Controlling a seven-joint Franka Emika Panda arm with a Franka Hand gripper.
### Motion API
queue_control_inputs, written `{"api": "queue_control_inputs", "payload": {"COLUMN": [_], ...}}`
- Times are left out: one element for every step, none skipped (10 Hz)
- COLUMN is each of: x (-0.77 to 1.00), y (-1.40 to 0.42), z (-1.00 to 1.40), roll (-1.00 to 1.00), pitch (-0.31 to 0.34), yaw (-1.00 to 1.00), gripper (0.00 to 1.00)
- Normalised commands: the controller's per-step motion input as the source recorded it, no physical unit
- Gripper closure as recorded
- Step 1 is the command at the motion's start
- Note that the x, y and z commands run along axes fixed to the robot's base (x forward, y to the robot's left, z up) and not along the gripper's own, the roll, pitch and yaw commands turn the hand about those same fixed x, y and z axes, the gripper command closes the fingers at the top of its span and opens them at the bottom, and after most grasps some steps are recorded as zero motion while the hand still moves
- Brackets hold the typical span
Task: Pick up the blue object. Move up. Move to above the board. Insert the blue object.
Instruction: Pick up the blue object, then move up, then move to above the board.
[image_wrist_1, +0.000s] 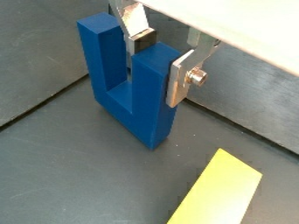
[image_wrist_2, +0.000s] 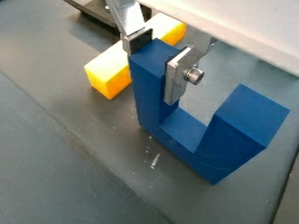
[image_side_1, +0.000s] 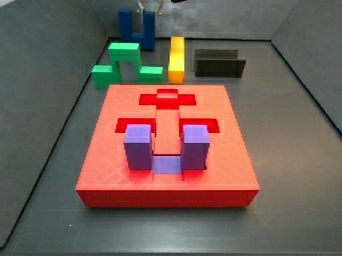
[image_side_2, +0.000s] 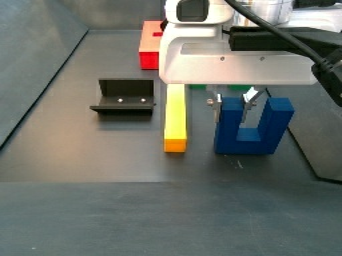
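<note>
- The blue object (image_wrist_1: 131, 92) stands upright on the desk (image_wrist_1: 47, 175), prongs up, beside the yellow bar (image_side_2: 175, 118), well apart from the board (image_side_1: 167, 150);
- The tool (image_wrist_2: 162, 59) is down over one prong, plates flanking it, apparently closed on it; the lift goes straight up.

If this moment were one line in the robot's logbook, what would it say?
stage: pick up | gripper: astride one prong of blue object | object: on floor | board: blue object's recess unfilled
</note>
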Motion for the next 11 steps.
{"api": "queue_control_inputs", "payload": {"x": [0.00,0.00,0.00,0.05,0.01,0.02,0.00,-0.02,-0.06,-0.03,0.03], "y": [0.00,0.00,0.00,-0.01,-0.01,0.00,0.00,0.00,-0.01,-0.01,0.01], "z": [0.00,0.00,0.83,0.81,0.53,0.34,1.40,1.40,1.40,1.40,0.99], "roll": [0.00,0.00,0.00,0.01,0.04,0.06,0.00,-0.04,0.00,0.01,-0.01], "pitch": [0.000,0.000,0.000,0.001,0.049,0.048,0.000,0.018,0.018,0.004,0.054], "yaw": [0.00,0.00,0.00,0.00,0.00,0.01,0.00,0.00,0.00,0.00,0.00], "gripper": [1.00,1.00,1.00,1.00,1.00,1.00,1.00,1.00,1.00,1.00,1.00]}}
